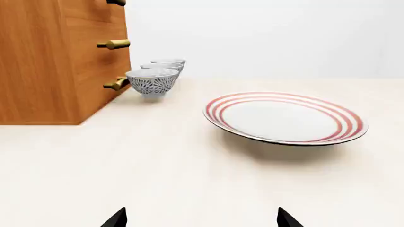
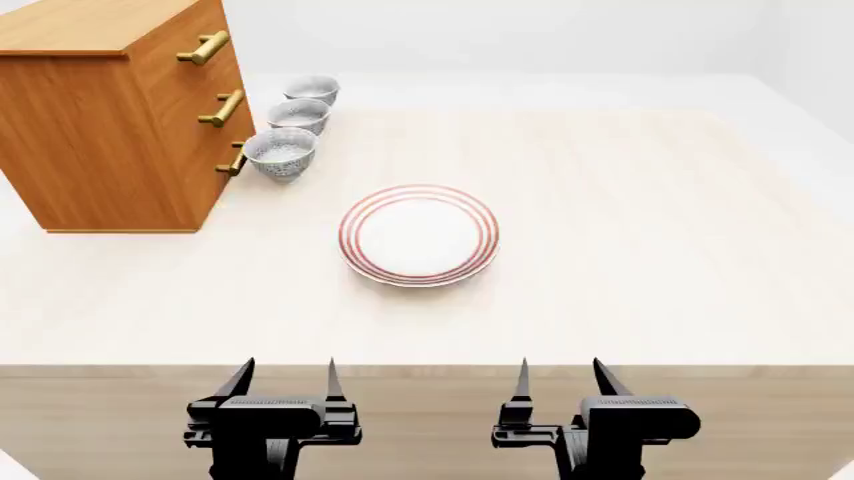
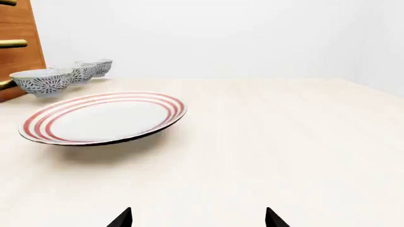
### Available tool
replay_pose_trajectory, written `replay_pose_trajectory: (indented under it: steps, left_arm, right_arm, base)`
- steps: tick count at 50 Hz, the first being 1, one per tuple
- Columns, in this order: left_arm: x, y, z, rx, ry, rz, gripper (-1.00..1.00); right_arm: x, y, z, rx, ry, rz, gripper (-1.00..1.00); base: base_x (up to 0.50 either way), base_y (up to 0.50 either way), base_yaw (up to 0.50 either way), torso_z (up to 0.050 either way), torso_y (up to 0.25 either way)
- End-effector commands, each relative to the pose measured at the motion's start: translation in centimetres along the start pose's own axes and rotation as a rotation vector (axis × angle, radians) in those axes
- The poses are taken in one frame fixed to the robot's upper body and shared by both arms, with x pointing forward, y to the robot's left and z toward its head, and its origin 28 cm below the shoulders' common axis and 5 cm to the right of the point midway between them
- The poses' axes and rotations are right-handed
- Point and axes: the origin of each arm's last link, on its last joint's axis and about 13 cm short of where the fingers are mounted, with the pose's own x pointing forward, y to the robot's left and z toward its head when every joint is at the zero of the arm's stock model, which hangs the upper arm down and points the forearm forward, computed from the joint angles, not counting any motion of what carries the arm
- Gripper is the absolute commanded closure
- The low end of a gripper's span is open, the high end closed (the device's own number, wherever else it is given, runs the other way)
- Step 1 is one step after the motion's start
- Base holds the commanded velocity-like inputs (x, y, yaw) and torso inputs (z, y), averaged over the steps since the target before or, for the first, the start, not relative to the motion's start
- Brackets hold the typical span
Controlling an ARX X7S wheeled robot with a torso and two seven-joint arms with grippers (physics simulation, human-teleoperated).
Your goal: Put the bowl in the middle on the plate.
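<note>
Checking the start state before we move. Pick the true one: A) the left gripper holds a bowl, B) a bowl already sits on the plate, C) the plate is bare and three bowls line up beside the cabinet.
C: the plate is bare, and the three bowls stand in a row by the cabinet.

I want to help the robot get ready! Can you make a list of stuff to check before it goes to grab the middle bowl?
1. Middle bowl found, second in the row of three beside the wooden drawer chest: ok.
2. Plate bare, nothing lying on it: ok.
3. Left claw open and holding nothing: ok.
4. Right claw open and holding nothing: ok.
5. Room around the middle bowl: not ok, the nearest bowl and farthest bowl sit very close, and the drawer handles stick out next to them.
6. Bowls touching each other or not: cannot tell.
</note>
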Motion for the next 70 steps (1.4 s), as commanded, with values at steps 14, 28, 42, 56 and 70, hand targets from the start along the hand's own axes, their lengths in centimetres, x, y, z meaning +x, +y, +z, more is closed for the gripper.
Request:
replay_pose_trajectory:
  steps: [14,28,42,56,70]
  left_arm:
    - [-1.7,0.3,3.9,-0.013,-0.139,-0.007,-1.0]
    - [-5.4,0.7,9.6,-0.008,-0.319,-0.02,-1.0]
    - [-6.2,0.8,10.5,-0.026,-0.355,-0.019,-1.0]
    - [-6.3,0.8,10.6,-0.026,-0.358,-0.024,-1.0]
    - [-6.3,0.8,10.6,-0.032,-0.357,-0.025,-1.0]
  right_arm:
    - [-1.4,0.0,3.4,0.018,-0.112,0.009,-1.0]
    - [-4.0,0.2,7.9,0.035,-0.265,0.013,-1.0]
    - [-4.8,0.1,9.0,0.052,-0.298,0.031,-1.0]
    - [-4.8,0.2,8.9,0.055,-0.292,0.04,-1.0]
    - [-4.9,0.2,8.9,0.036,-0.293,0.042,-1.0]
  base:
    - [0.0,0.0,0.0,0.0,0.0]
    - [0.0,0.0,0.0,0.0,0.0]
    - [0.07,0.0,0.0,0.0,0.0]
    - [0.5,0.0,0.0,0.0,0.0]
    - [0.36,0.18,0.0,0.0,0.0]
